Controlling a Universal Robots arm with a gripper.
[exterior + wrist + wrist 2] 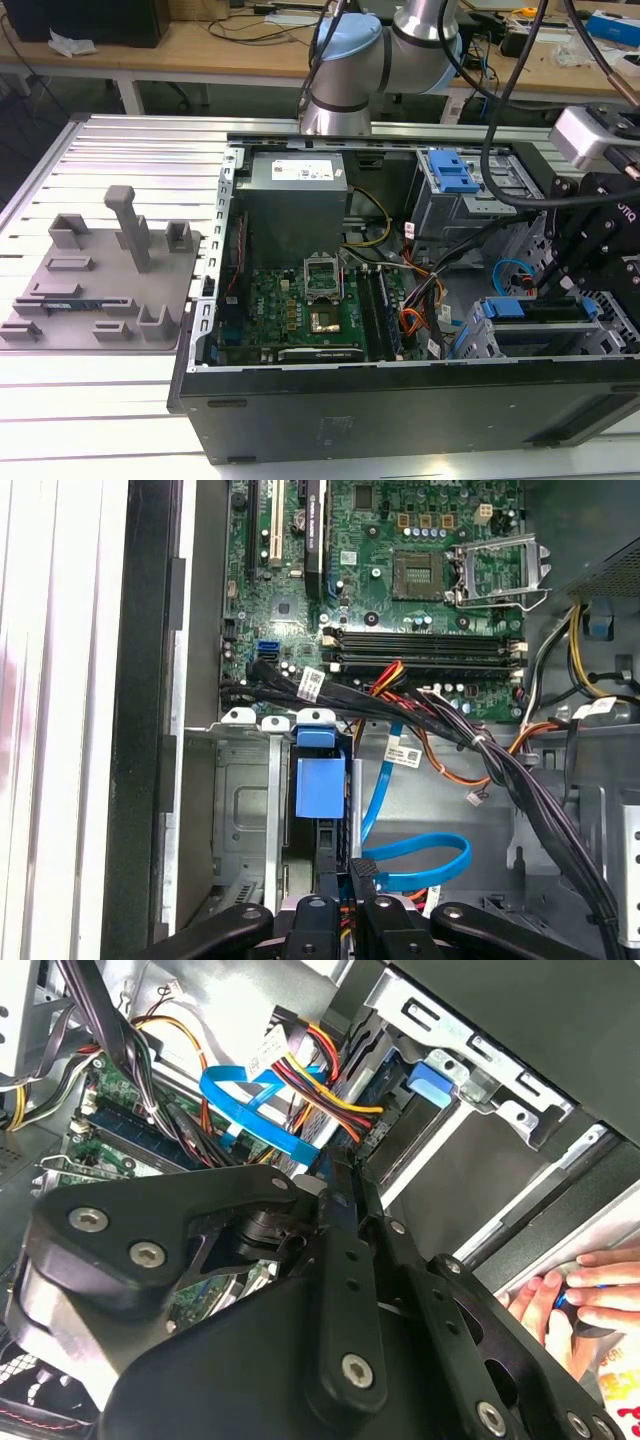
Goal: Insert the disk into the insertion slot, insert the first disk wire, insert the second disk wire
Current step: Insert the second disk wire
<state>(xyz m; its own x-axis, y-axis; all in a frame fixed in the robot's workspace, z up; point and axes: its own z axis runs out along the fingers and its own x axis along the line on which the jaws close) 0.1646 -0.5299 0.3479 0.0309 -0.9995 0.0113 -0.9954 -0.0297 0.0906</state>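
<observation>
Grey insertion slot (245,810) walls closely flank the pincer (345,905).

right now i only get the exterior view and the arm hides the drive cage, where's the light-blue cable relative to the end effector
Observer: In the first wrist view the second disk wire loops just ahead of the end effector, with its dark plug end right at it.
Operator: anything near the case i can't see
Observer: Yes. In the second wrist view a person's hand is just outside the case wall.
</observation>
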